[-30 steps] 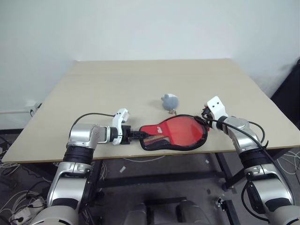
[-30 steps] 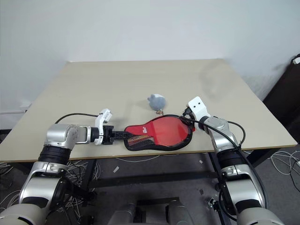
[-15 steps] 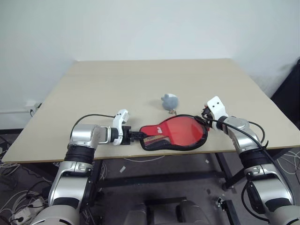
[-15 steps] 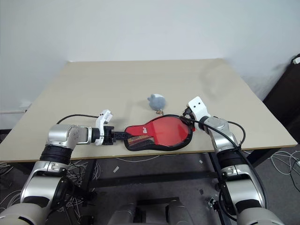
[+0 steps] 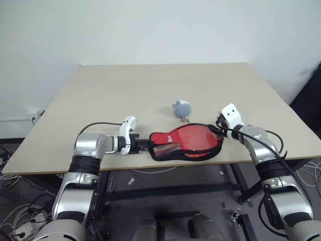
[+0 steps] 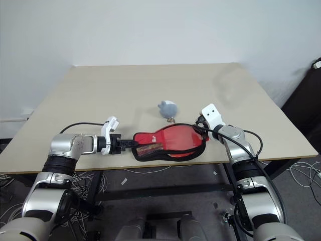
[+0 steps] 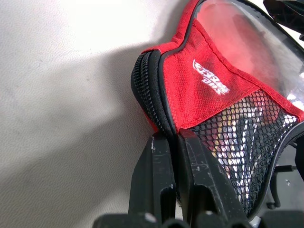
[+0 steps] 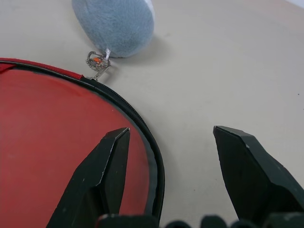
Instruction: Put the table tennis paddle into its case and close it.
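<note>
the case (image 5: 188, 142) lies at the table's (image 5: 125, 90) near edge with the table tennis paddle (image 7: 247, 137) inside. the left gripper (image 7: 176, 142) pinches its soft zip rim; the right gripper (image 8: 168, 156) gapes empty at the round end. it looks light and floppy, best held by the rim.

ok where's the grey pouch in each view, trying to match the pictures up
Left eye view: grey pouch mid-table, just beyond the case.
Right eye view: same spot, past the case's far rim.
Left wrist view: the pouch is not in it.
Right wrist view: at the top edge, its small metal ring touching the case's black zip rim.
Shared landmark: that zip rim.
</note>
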Robot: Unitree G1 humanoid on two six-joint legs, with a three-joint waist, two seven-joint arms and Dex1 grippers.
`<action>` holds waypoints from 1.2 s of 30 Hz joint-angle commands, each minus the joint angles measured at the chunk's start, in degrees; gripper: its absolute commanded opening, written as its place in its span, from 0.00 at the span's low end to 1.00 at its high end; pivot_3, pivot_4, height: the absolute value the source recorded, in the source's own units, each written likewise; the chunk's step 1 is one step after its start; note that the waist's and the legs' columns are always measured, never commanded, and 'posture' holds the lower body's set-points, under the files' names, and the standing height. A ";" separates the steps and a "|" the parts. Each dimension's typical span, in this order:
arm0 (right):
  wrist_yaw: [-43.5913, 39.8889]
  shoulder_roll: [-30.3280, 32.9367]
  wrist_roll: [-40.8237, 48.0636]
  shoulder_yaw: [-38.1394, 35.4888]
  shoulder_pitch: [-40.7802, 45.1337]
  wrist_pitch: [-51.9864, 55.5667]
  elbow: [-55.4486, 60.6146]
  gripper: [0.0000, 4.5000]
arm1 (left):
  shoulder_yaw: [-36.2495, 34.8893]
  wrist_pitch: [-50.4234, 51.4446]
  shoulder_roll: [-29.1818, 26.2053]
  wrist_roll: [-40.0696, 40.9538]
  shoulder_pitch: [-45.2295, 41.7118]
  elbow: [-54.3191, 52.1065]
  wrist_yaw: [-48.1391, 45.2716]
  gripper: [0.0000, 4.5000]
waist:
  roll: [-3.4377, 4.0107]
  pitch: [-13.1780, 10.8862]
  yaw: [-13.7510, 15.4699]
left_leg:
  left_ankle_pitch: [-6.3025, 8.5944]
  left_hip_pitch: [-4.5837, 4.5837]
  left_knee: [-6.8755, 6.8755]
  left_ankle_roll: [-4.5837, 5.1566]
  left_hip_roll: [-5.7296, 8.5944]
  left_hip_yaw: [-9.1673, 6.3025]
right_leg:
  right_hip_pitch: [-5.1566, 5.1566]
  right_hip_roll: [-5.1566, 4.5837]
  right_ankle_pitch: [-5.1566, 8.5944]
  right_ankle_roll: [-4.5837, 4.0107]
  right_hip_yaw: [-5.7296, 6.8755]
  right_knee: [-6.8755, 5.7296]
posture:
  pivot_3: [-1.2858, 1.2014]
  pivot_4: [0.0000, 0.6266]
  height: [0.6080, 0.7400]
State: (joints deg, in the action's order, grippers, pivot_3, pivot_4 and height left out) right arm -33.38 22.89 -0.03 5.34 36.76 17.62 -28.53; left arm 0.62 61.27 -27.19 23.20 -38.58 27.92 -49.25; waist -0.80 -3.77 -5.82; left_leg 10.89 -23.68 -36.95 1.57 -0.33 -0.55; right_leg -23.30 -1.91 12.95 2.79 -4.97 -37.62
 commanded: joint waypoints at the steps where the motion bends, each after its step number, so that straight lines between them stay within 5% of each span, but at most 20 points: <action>1: 0.14 0.08 0.28 -0.77 0.79 -0.61 2.14 0.68 | -1.53 -3.06 -1.89 -0.80 -1.42 1.82 -0.02 0.01 | 0.00 0.00 -0.02 | 0.00 0.00 0.00 0.00 0.00 0.00 | 0.00 0.00 0.00 0.00 0.00 0.00 | 0.52 0.00 1.00; 25: -0.13 -0.04 0.10 -0.55 1.21 -1.19 1.21 0.68 | 0.23 -10.90 -12.80 -4.29 -1.07 10.86 -7.83 0.01 | -0.01 -0.01 -0.71 | 0.03 0.00 0.13 -0.04 -0.16 0.04 | -0.17 0.13 0.00 -0.01 -0.09 0.01 | 0.52 0.00 1.00; 36: -0.93 -0.32 0.12 -0.25 2.21 -1.65 0.38 0.68 | 2.97 -12.89 -13.75 -5.29 0.88 7.51 -12.65 0.01 | -0.02 -0.01 -0.65 | 0.05 -0.01 0.14 -0.07 -0.16 0.05 | -0.18 0.12 0.01 -0.01 -0.10 0.03 | 0.52 0.00 1.00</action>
State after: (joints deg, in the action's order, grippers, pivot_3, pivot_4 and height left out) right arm -34.07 22.21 -0.07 5.79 37.32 17.12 -29.00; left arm 3.01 49.07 -39.55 19.22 -38.13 36.41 -60.85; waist -0.82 -3.78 -6.47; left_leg 10.94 -23.69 -36.80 1.50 -0.49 -0.50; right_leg -23.47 -1.78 12.96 2.78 -5.07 -37.58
